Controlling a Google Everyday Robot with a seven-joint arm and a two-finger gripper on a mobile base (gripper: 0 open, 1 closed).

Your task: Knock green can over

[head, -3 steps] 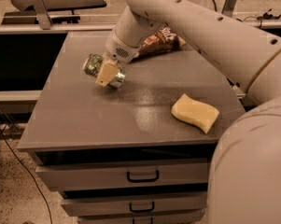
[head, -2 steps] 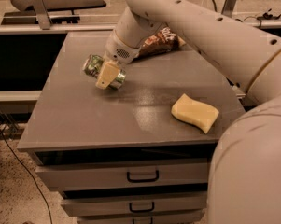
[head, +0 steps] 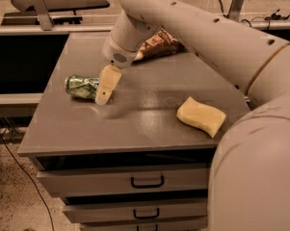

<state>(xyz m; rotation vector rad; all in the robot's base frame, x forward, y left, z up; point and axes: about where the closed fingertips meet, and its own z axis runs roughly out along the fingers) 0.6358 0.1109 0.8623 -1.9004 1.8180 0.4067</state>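
The green can [head: 81,86] lies on its side on the grey tabletop [head: 135,124], at the left side, its long axis running left to right. My gripper [head: 105,87] hangs down from the arm [head: 183,28] at the can's right end, right against it or just in front of it. The gripper covers that end of the can.
A brown snack bag [head: 160,43] lies at the back of the table, partly behind the arm. A yellow sponge [head: 201,115] lies at the right front. Drawers with handles [head: 147,182] are under the top. A cable [head: 19,167] runs on the floor at left.
The can was tilted at the gripper a second ago; now it lies flat on its side, a little nearer the table's front left. The gripper has stayed at about the same height.
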